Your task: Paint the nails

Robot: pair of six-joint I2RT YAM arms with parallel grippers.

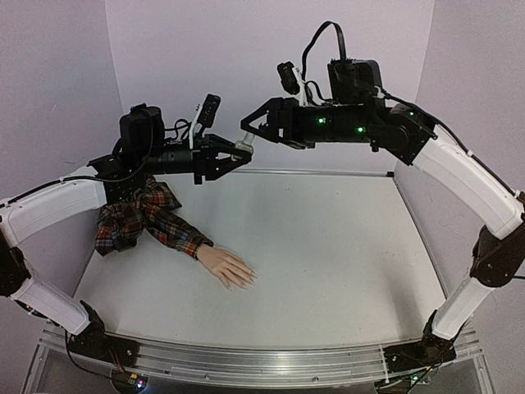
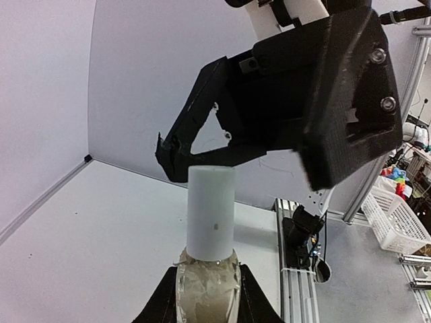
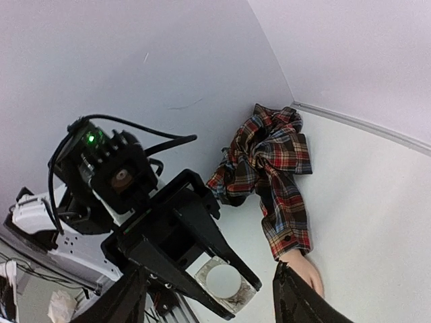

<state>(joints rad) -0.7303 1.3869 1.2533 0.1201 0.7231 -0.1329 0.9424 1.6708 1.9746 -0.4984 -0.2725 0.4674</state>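
Observation:
My left gripper (image 1: 242,153) is shut on a small glass bottle (image 2: 207,286), held up in the air over the back of the table. The bottle's tall white cap (image 2: 211,212) points at my right gripper (image 1: 248,134). That gripper is open, its fingers (image 3: 296,303) standing wide on either side of the cap (image 3: 225,280) without touching it. On the table lies the pale mannequin hand (image 1: 228,267) in a red plaid sleeve (image 1: 148,215), fingers pointing to the front right. Its nails are too small to make out.
Purple walls close the table (image 1: 328,263) in at the back and on both sides. An aluminium rail (image 1: 262,361) with the arm bases runs along the near edge. The bunched sleeve (image 3: 276,168) fills the back left corner.

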